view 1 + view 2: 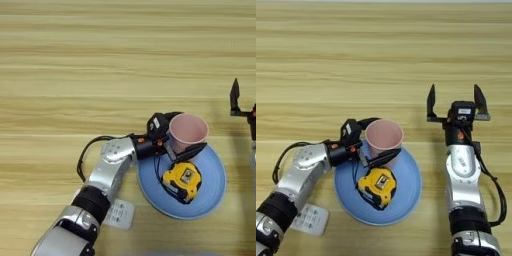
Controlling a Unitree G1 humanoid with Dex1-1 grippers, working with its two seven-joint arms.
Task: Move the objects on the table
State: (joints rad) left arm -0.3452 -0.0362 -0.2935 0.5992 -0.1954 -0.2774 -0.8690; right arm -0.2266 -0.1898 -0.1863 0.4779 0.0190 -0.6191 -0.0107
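The left pincer point(373, 145) is open around the pink cup point(384, 138), one finger behind it and one across its front, upright at the back rim of the plate point(411, 187), probably to place or lift it. The tape point(377, 186) lies on the plate just beside the cup, crowding it. The remote point(310, 218) sits by the surface's near edge, under the left arm. The right pincer point(455, 106) hovers spread apart, idle, right of the plate.

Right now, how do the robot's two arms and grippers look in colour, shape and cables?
Both arms have silver rounded shells with black joint bands. The left gripper and right gripper have two black pointed fingers each, on black housings with white labels and orange-red spots. Black cables loop beside each forearm.
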